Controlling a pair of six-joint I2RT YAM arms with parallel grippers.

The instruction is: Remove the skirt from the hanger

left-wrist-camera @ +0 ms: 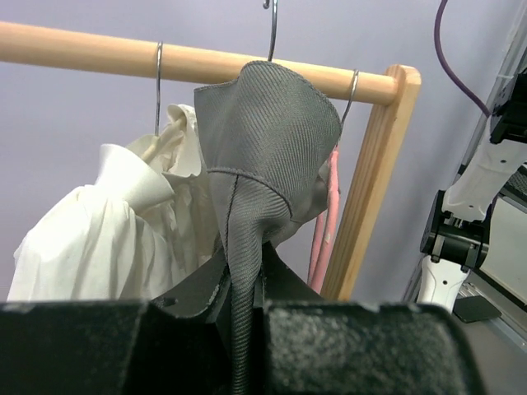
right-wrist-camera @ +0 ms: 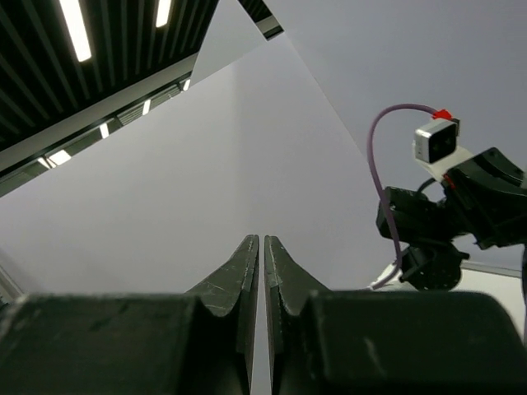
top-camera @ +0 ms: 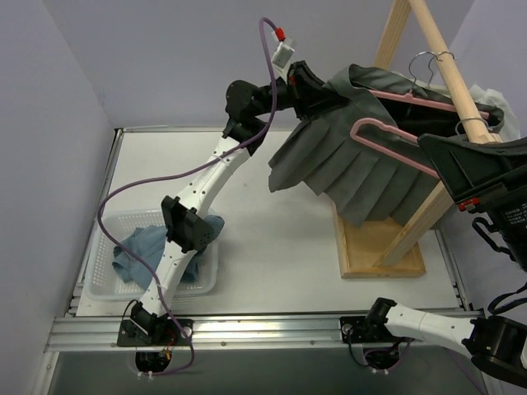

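Skirt (top-camera: 362,173) pinched in L claw (top-camera: 317,95), upper ctr | R claw (right-wrist-camera: 262,267) closed, empty | tug slow twd upper left, hanger (top-camera: 395,142) steadied first

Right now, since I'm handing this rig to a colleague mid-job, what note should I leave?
Left gripper: shut on an edge of the grey skirt, which is stretched to the left.
Right gripper: shut, empty, pointing up beside the rack.
The skirt is not yet off the pink hanger, which is unhooked from the wooden rail.
Done: the skirt is gripped.
Left: pull the skirt free.
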